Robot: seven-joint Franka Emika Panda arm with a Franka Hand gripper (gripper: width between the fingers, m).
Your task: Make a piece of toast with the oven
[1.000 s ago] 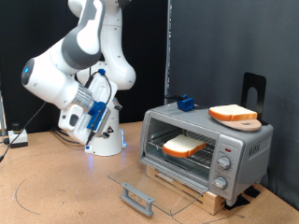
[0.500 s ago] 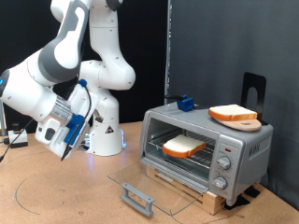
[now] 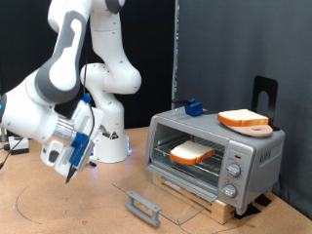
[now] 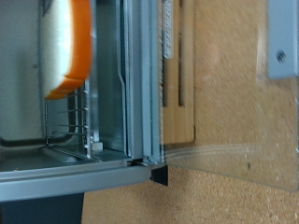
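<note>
The oven (image 3: 255, 154) stands at the exterior view's right with its glass door (image 3: 156, 191) folded down flat and the bar handle (image 3: 143, 207) at the front. One piece of toast (image 3: 192, 152) lies on the wire rack inside. A second slice (image 3: 242, 118) lies on a round wooden board (image 3: 257, 130) on the oven's top. My gripper (image 3: 68, 164) is empty, low at the exterior view's left, well away from the oven. The wrist view shows the toast (image 4: 65, 47), the rack (image 4: 64, 121), the oven's frame (image 4: 136, 84) and the door (image 4: 224, 163). No fingers show there.
The oven sits on a wooden base (image 3: 200, 198). Two knobs (image 3: 232, 175) are on its side panel. A blue object (image 3: 194, 107) and a black stand (image 3: 264, 93) are on top of it, at the back. The robot's base (image 3: 109, 146) stands behind the gripper. Cables (image 3: 15, 146) lie at the far left.
My arm has swung away from the oven, to the exterior view's left and downward. The toast, door and board have not moved.
</note>
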